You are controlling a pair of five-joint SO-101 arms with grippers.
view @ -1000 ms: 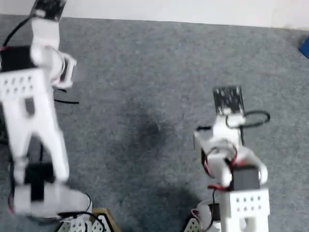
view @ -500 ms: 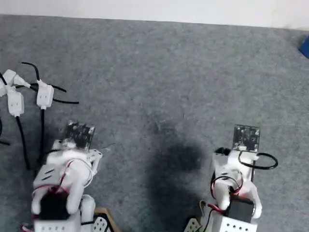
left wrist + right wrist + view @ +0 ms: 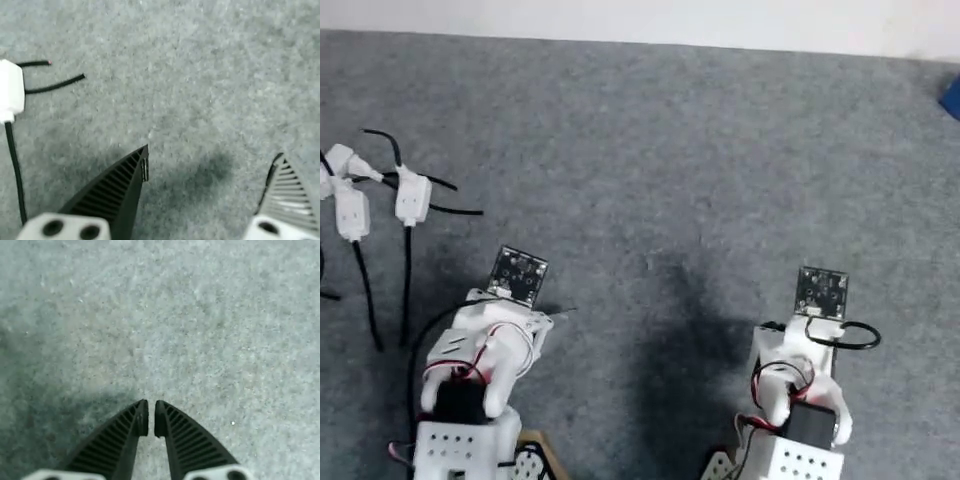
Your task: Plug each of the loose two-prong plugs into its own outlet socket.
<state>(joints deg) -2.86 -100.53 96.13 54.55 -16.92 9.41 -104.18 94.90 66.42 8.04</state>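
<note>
the work looks barely begun, or i cannot tell it apart from done: at 9 o'clock in the high view three white plug pieces lie on the grey worktop (image 3: 700, 150), well apart from both arms, and whether any prongs sit in a socket is too small to see. none is in the jaws. the first piece (image 3: 413, 195) and the second piece (image 3: 352, 213) lie side by side, close but not touching, each with its long axis running 12 to 6 and its black cord (image 3: 407, 270) leaving toward 6. the third piece (image 3: 340, 160), just toward 12 of them at the edge, slants roughly 10 to 4. short loose cord ends stick out toward 3. the left arm (image 3: 470, 370) sits folded at 7 o'clock and the right arm (image 3: 800, 390) at 5 o'clock, both near their bases. the left jaws stand wide open over bare worktop, holding nothing, with one white piece (image 3: 10, 90) and its cord off to the side in the left wrist view. the right jaws are all but closed, a thin gap between the tips, gripping nothing. as i judge it, every pairing is left to check or make, starting with a reach toward 9.
</note>
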